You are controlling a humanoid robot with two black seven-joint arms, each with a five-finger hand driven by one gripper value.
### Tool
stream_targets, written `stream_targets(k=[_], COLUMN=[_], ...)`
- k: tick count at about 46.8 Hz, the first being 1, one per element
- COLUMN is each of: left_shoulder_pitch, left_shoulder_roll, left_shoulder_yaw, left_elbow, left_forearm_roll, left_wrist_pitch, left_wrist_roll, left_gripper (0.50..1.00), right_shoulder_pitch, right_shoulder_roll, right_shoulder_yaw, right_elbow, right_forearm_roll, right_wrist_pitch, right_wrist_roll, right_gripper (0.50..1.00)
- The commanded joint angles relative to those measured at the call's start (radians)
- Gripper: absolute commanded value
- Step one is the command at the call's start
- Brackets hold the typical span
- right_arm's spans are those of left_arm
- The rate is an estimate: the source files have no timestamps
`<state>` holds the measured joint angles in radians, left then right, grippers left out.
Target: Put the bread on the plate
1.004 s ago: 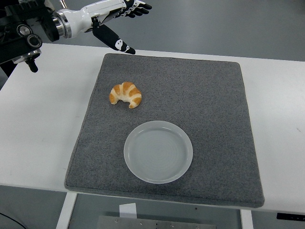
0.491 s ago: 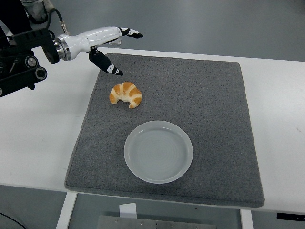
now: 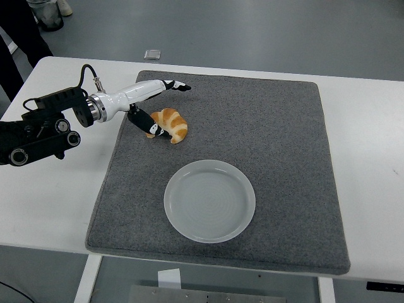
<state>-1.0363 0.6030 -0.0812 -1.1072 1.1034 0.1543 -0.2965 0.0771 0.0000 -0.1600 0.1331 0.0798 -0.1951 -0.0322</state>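
Grey floor runs behind the white table (image 3: 57,208), and a grey felt mat (image 3: 278,139) covers most of its middle. On the mat's left part lies the bread (image 3: 172,124), a small golden croissant, well apart from the pale round plate (image 3: 209,201) that sits nearer you, toward the mat's front edge.

Your left hand (image 3: 148,104) reaches in from the left and brackets the croissant: the fingers (image 3: 173,84) stretch out over its far side, while the thumb (image 3: 151,126) lies against its near left end. It is spread, not yet clamped, and holds nothing. Your right hand is out of view.

To do this step well, lower the fingers until they come down behind the croissant's curved back, then draw fingers and thumb together gently. Pastry like this probably crushes or flakes under a hard squeeze, so close only until it stops slipping. Take it across the thick middle rather than a tapered tip, which could pivot out. The felt may drag at the crust, so lift straight up before you swing toward the plate, and keep the wrist level on the way.
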Motion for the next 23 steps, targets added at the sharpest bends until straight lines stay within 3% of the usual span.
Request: stream_targets(k=[1,12,23], left_shoulder_pitch=[0.01,0.03,0.041], left_shoulder_roll=[-0.002,-0.107,-0.115], left_shoulder_yaw=[0.0,0.005,0.008], left_elbow=[0.033,0.171,0.181], left_forearm_roll=[0.003,-0.007,-0.007], left_wrist_pitch=[0.014,0.034,0.039], left_wrist_roll=[-0.006,-0.03,-0.03], left_gripper=[0.988,0.988,0.986], right_shoulder_pitch=[0.001,0.0,0.0], right_shoulder_roll=[0.0,0.0,0.0], right_shoulder_yaw=[0.0,0.0,0.0], right_elbow=[0.0,0.0,-0.001], right_forearm_roll=[0.0,0.0,0.0], right_wrist_pitch=[0.0,0.0,-0.001], right_wrist_roll=[0.0,0.0,0.0], right_gripper=[0.952,0.952,0.952])
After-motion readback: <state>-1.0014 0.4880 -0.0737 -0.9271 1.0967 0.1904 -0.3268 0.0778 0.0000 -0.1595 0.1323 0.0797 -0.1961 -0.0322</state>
